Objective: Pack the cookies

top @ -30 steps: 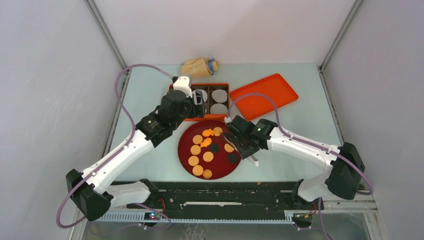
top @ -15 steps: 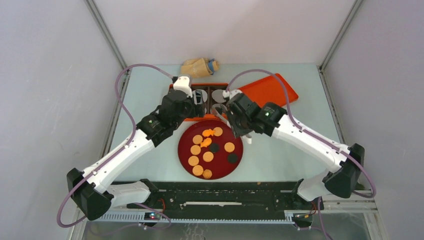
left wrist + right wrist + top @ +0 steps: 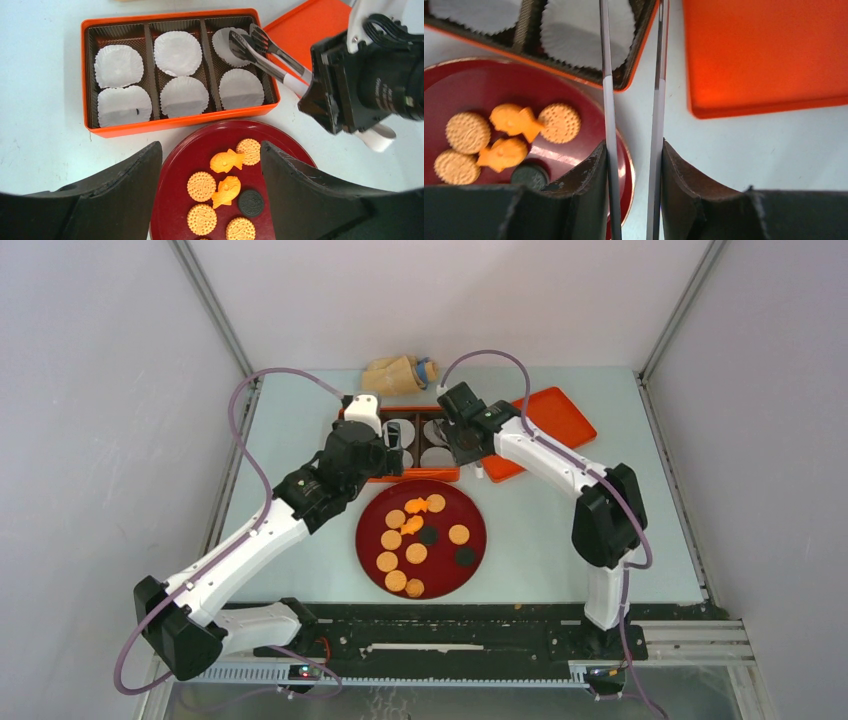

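— Is there any writing to read here?

— None that I can make out. The black housing (image 3: 390,90) to the right of the orange tin (image 3: 175,124) bears a few faint pale marks, too small and blurred to tell as letters or numbers.

— And the cookies (image 3: 201,186)?

— Those on the dark red plate (image 3: 200,150) just beside the tin carry stamped dotted patterns only; nothing legible.

- Cookies (image 3: 201,186): tan with dotted rims, black, bright orange.
- Plate (image 3: 172,165): dark red.
- Box (image 3: 85,75): orange, brown ribbed lining.
- Liners (image 3: 177,52): white, fluted.
- Tray (image 3: 764,50): orange.
- Tongs (image 3: 257,55): silver and white.
- Counter (image 3: 560,530): pale blue-grey.
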